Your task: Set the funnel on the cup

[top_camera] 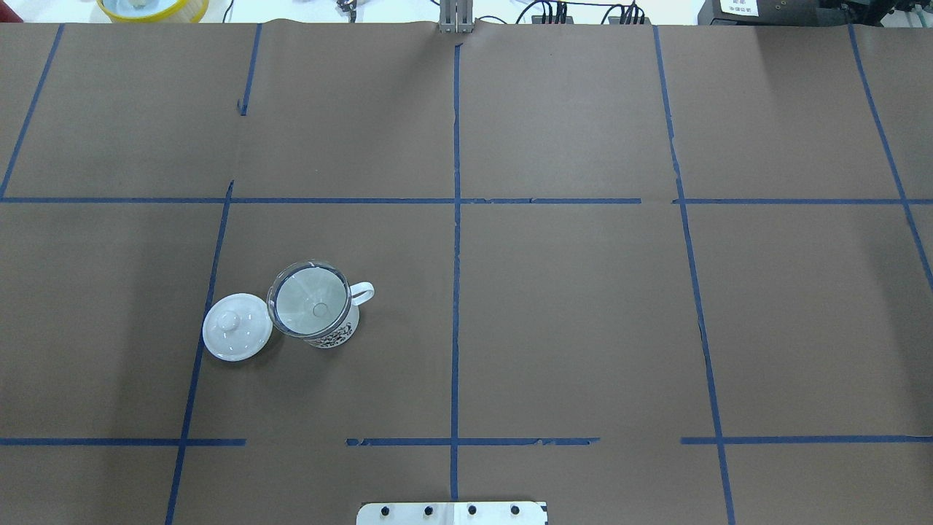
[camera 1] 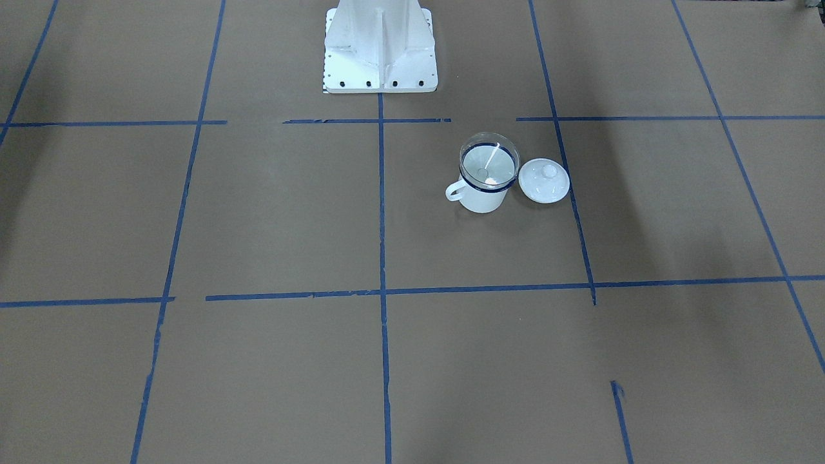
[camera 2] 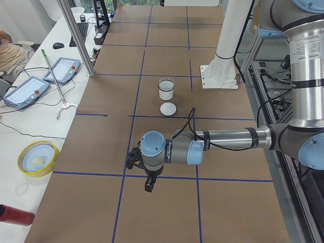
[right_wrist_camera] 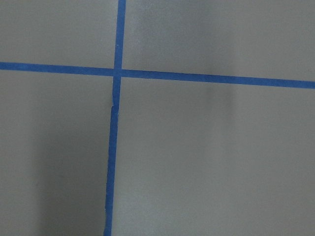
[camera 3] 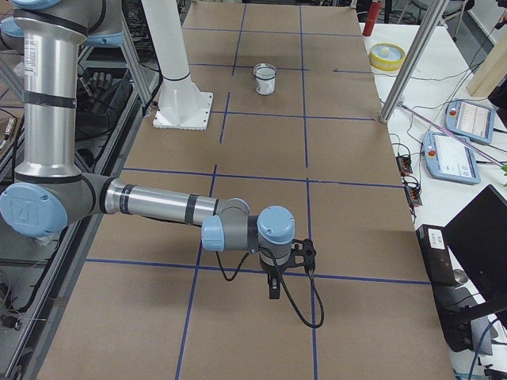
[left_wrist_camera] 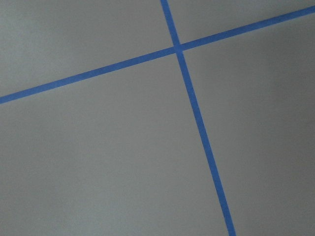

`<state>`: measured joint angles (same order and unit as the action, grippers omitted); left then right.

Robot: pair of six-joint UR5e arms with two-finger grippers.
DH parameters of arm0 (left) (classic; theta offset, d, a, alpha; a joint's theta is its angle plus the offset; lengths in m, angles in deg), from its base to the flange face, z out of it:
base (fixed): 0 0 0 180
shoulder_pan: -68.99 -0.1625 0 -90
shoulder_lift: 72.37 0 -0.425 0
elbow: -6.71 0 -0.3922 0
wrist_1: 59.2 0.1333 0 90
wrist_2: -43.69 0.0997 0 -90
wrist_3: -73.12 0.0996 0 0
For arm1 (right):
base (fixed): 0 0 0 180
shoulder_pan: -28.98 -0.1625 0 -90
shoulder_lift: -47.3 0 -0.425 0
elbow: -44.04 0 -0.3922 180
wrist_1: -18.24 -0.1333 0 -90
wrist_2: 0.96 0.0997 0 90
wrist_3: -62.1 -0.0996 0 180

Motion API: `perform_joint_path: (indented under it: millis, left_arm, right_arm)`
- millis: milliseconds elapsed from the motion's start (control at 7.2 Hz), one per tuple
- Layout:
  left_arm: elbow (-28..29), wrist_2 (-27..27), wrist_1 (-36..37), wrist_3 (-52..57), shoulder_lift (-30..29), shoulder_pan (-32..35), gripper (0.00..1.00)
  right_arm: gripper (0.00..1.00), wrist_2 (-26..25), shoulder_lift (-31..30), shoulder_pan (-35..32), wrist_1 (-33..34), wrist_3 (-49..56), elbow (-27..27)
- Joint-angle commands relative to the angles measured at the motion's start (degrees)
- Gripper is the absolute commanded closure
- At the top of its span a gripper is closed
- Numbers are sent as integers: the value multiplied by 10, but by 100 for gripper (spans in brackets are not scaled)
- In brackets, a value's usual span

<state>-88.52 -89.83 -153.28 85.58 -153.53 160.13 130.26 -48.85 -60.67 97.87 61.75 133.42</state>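
Clear funnel (camera 1: 488, 164) seated on cup (camera 1: 483, 200), left gripper (camera 2: 148, 187), right gripper (camera 3: 273, 293), finger state unclear

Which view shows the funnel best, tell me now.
Exterior front-facing: the funnel sits in the cup, clear rim visible. Overhead exterior shows its cone from above; the side views show it small and far; wrist cameras show only the table.

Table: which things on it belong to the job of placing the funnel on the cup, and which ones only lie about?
Job in hand:
funnel, already seated in the cup
cup

Lying about:
white knobbed lid, beside the cup
blue tape lines
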Motion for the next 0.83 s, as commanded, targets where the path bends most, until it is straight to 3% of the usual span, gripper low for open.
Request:
perform_joint_path:
  millis: [0, 694]
  left_arm:
    - [-3, -1, 49, -4, -19, 4, 0]
    - [-41, -1, 47, -1, -22, 4, 0]
  right_arm:
    - [0, 0, 0, 0, 0, 0, 0]
    - [0, 0, 0, 0, 0, 0, 0]
